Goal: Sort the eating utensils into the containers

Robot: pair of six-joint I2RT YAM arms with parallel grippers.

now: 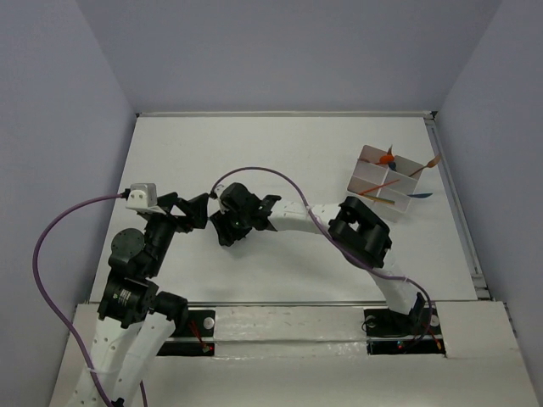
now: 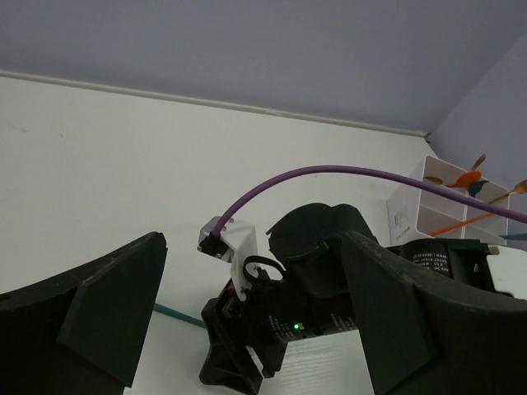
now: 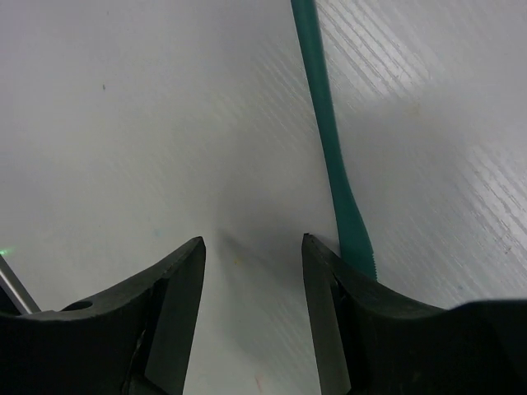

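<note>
Jaws on your right gripper point(image 3: 253, 247) stand apart with nothing between them, hanging low over the white table point(image 3: 123, 123). You have a teal utensil point(image 3: 325, 123) lying flat just outside the gap. It runs down the right side of the wrist view, and its flattened end passes behind one of the fingers point(image 3: 338, 304). You cannot tell whether that finger touches it. Your left gripper point(image 2: 251, 247) is spread wide and empty, and it points at the right wrist from close by. A purple cable point(image 2: 329, 174) arcs over that wrist. The white box point(image 1: 386, 182) sits well apart from both grippers, at the far right of the table. Orange utensils point(image 1: 388, 158) stand tilted in its compartments, their ends poking above the rim.
</note>
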